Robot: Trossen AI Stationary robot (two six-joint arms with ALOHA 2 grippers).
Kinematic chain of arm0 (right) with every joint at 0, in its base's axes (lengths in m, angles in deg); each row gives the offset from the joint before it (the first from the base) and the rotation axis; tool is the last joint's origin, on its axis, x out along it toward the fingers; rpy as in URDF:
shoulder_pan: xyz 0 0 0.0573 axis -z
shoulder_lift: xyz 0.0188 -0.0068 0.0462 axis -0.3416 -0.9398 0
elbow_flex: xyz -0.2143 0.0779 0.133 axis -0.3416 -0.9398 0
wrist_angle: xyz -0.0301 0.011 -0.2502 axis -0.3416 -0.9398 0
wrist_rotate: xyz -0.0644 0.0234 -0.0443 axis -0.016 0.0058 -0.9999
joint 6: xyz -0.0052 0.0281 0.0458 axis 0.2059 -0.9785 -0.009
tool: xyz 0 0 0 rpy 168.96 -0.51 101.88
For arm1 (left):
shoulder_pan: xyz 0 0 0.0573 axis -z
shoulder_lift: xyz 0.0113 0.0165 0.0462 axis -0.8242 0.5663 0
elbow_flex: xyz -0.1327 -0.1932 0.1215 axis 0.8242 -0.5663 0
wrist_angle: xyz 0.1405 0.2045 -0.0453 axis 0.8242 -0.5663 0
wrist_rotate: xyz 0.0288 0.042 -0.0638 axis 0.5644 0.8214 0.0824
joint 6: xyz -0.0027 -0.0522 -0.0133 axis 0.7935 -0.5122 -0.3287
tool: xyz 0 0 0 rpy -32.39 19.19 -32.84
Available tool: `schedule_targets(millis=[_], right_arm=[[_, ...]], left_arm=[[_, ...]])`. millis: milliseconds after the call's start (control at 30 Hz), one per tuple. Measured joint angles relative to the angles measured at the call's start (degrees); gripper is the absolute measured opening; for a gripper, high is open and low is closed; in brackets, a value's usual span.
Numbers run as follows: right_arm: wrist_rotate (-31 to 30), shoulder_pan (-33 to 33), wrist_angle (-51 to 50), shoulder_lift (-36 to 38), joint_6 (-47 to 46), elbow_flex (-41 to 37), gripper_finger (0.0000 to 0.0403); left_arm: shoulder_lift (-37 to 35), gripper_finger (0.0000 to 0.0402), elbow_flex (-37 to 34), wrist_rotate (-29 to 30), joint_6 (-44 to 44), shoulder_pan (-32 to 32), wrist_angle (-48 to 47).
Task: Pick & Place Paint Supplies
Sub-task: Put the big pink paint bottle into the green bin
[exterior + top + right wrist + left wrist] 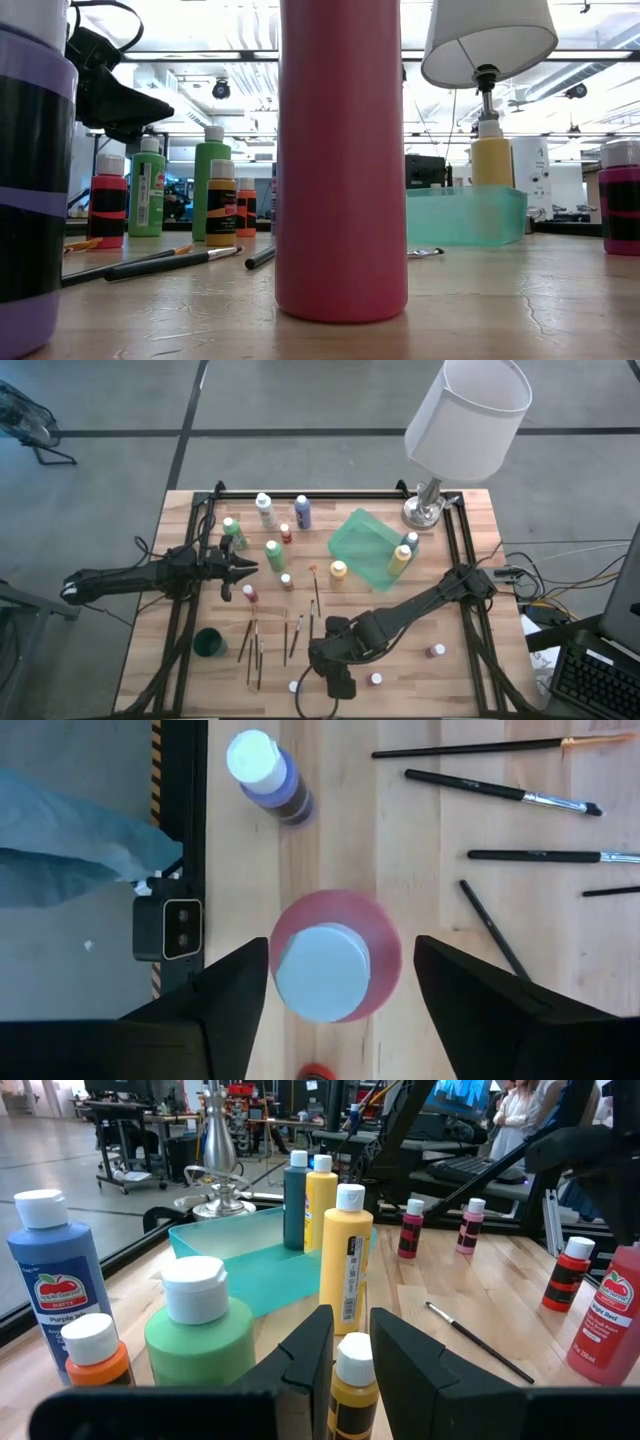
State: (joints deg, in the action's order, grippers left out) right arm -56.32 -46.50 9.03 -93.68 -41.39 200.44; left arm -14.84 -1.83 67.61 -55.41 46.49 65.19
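Right gripper (340,985) is positioned straight above the pink bottle (335,958) at 6 o'clock on the desk (470,670), near the front edge. Its fingers are spread wide, one on each side of the white cap, apart from it; nothing is gripped yet. The top-down approach is judged to be chosen so the bottle can be straddled and taken upright. A purple bottle (265,775) stands just beside it toward the desk edge, so a slip on closing could knock it over.

Left gripper (243,568) is held at 9 o'clock, among the bottle cluster. Its fingers (305,1355) are narrowed to a small gap, with a small yellow-bodied bottle (354,1385) seen between them in the left wrist view. It is not actually clamped.

Green tray (360,540) sits near centre, toward 1 o'clock, with a yellow bottle (400,558) and a dark one (410,541) already at its far side. It is judged to be the drop target.

Left on the desk: green, red, blue and white bottles around 10–11 o'clock, brushes (296,635) scattered at 7 o'clock beside the dark green cup (209,643), small bottles at 5 o'clock. Task judged to be at an early stage.
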Motion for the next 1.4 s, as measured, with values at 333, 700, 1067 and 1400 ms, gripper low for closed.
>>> schedule_targets(millis=[333, 700, 1067, 1400], right_arm=[[-0.1, 0.0, 0.2, 0.0, -0.1, -0.8, 0.0173], [0.4, 0.0, 0.2, 0.1, -0.6, -0.8, 0.0112], [-0.4, -0.5, -0.6, 0.3, -2.1, -0.5, 0.0112], [-3.5, -0.5, -8.2, 0.4, -3.4, 3.9, 0.0112]], left_arm=[[0.0, 0.0076, 0.0, 0.0, 0.0, 0.0, 0.0], [0.0, 0.0076, 0.0, 0.0, 0.0, 0.0, 0.0], [0.0, 0.0076, 0.0, 0.0, 2.3, 0.0, 2.0], [-0.1, 0.0076, 5.0, 0.0, 4.5, 0.0, 23.2]])
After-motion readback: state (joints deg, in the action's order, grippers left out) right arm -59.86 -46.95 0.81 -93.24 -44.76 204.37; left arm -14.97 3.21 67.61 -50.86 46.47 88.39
